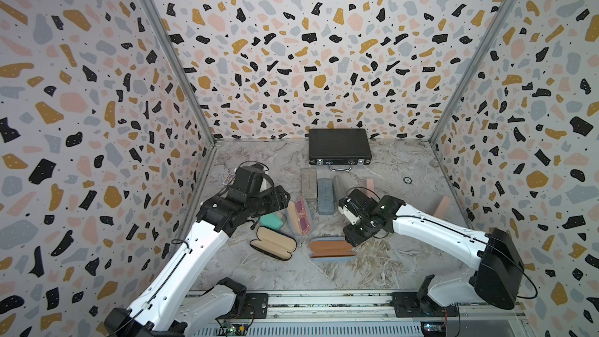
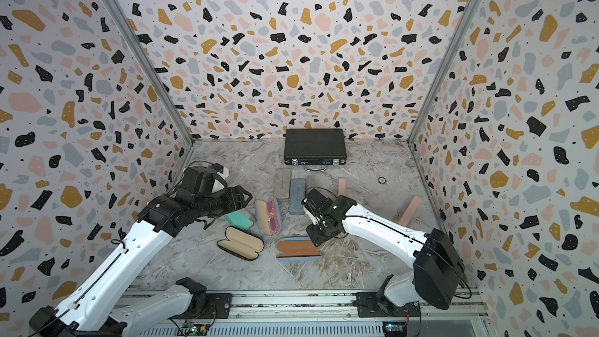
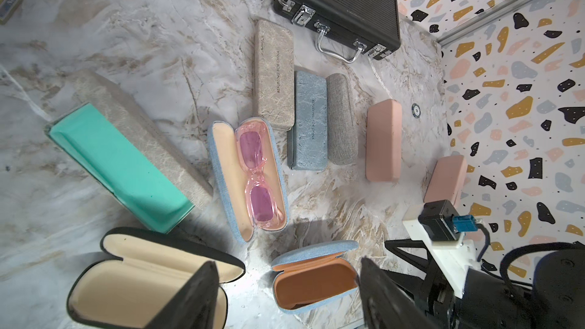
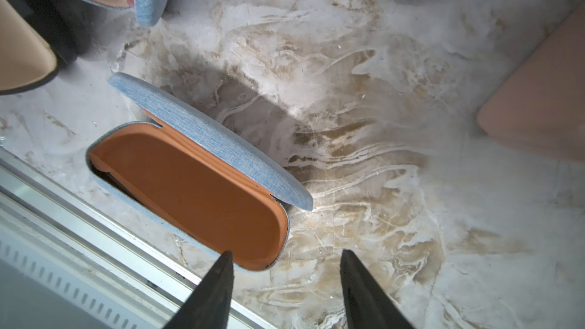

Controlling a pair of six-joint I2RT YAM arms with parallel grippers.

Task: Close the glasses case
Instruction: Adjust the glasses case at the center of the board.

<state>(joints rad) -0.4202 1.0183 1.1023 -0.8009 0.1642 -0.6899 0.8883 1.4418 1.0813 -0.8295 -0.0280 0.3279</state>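
A light-blue glasses case (image 1: 330, 248) (image 2: 298, 248) with an orange lining lies open and empty near the front of the marble table, its lid raised at an angle (image 4: 209, 140). My right gripper (image 4: 286, 252) (image 1: 350, 241) hovers open just off its right end, with nothing between the fingers. My left gripper (image 3: 286, 262) (image 1: 281, 198) hangs open above the table farther left, holding nothing; in the left wrist view the orange-lined case (image 3: 313, 283) shows between its spread fingers. Three more cases lie open: a black one (image 1: 274, 243), a blue one with pink glasses (image 1: 299, 215) and a teal-lined one (image 1: 271, 221).
A black briefcase (image 1: 338, 145) stands against the back wall. Closed cases lie in a row behind the open ones: beige (image 1: 308, 181), blue (image 1: 325, 196), grey (image 3: 342, 118) and two pink (image 3: 383, 140) (image 1: 441, 207). A metal rail (image 1: 324, 303) runs along the front edge.
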